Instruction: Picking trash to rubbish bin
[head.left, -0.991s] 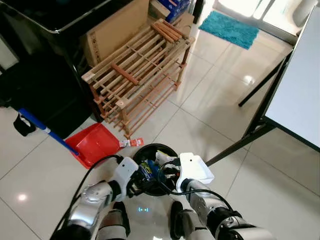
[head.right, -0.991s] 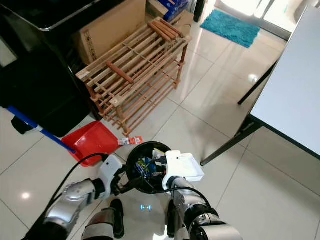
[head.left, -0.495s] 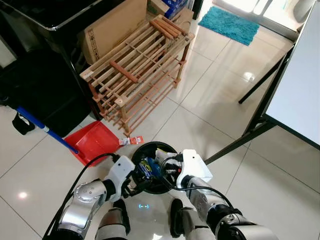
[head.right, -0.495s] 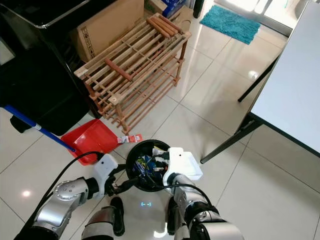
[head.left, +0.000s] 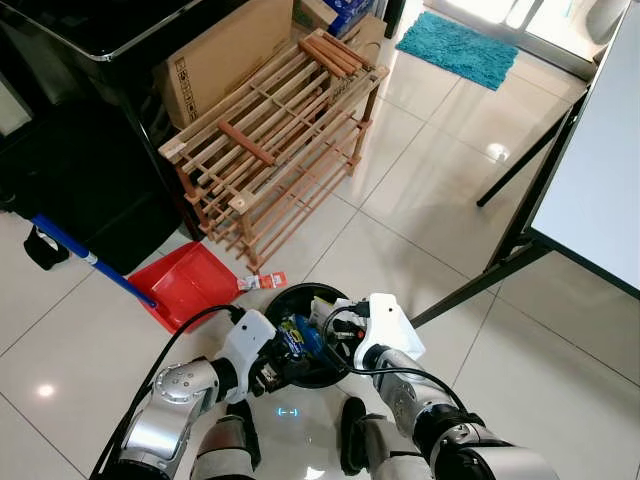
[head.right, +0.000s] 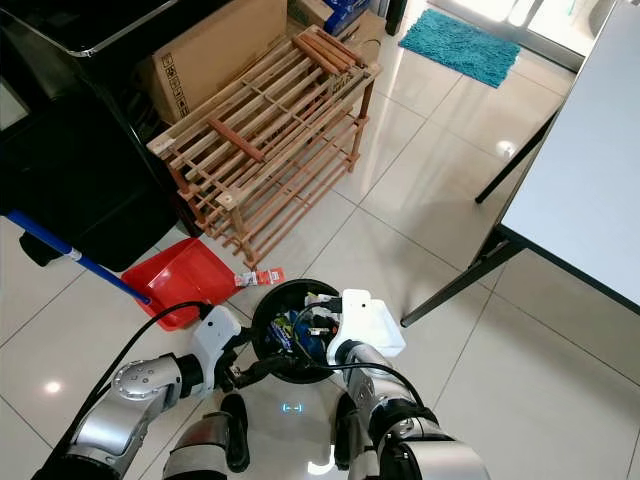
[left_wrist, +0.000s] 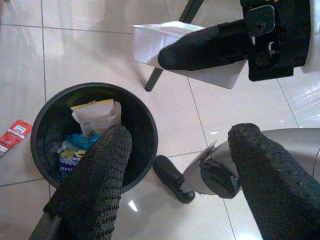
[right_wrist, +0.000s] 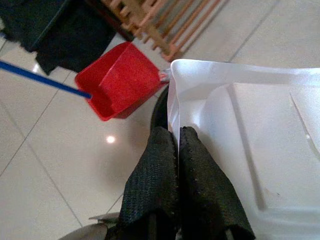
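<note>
A black bin (head.left: 305, 345) stood on the tiled floor (head.left: 400, 215) near a wooden rack (head.left: 270, 150), trash inside. Over the bin's right edge, the right gripper (right_wrist: 176, 165) pinched a white tray (head.left: 392, 322). At the bin's left rim, the left gripper (left_wrist: 175, 160) hung spread, holding nothing.

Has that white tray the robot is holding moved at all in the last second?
Yes. The white tray in the right tool has crept forward over the black bin's rim.
</note>
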